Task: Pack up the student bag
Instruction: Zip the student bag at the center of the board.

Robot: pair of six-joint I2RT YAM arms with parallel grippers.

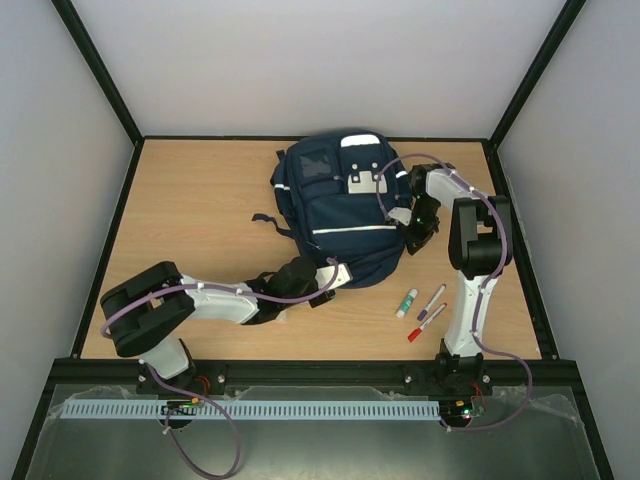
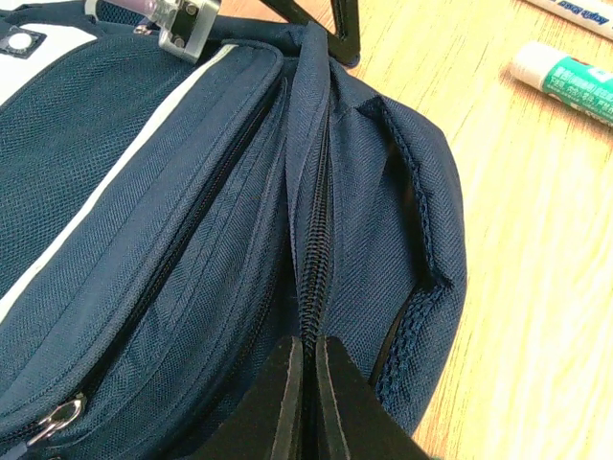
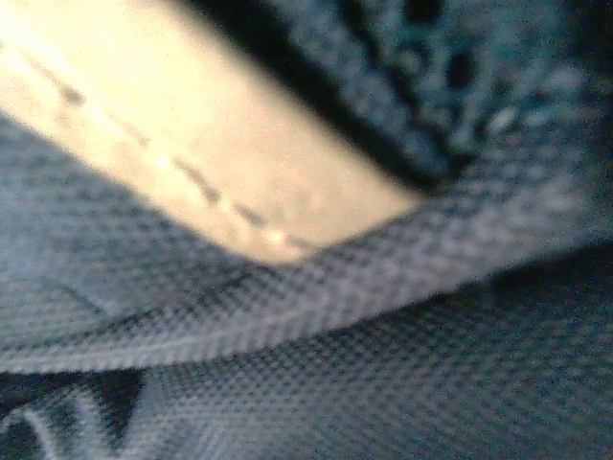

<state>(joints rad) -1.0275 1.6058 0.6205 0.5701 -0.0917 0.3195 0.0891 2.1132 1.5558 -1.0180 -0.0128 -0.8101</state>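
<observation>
The student bag (image 1: 340,210), navy with white stripes, lies flat in the middle of the wooden table. At its near-left corner my left gripper (image 1: 300,275) is shut. In the left wrist view its black fingers (image 2: 287,383) pinch the bag's main zipper line (image 2: 316,240), and the zipper teeth run in between them. No pull shows there. My right gripper (image 1: 417,232) is pressed against the bag's right side. The right wrist view holds only blurred navy fabric (image 3: 383,364) and a pale strip, so its fingers are hidden, and I cannot tell whether fabric is caught in them.
A glue stick (image 1: 406,303) and two markers (image 1: 432,297) (image 1: 425,323) lie on the table right of the bag's near end, close to the right arm's base. The glue stick (image 2: 565,79) also shows in the left wrist view. A silver pocket zipper pull (image 2: 57,417) lies at lower left.
</observation>
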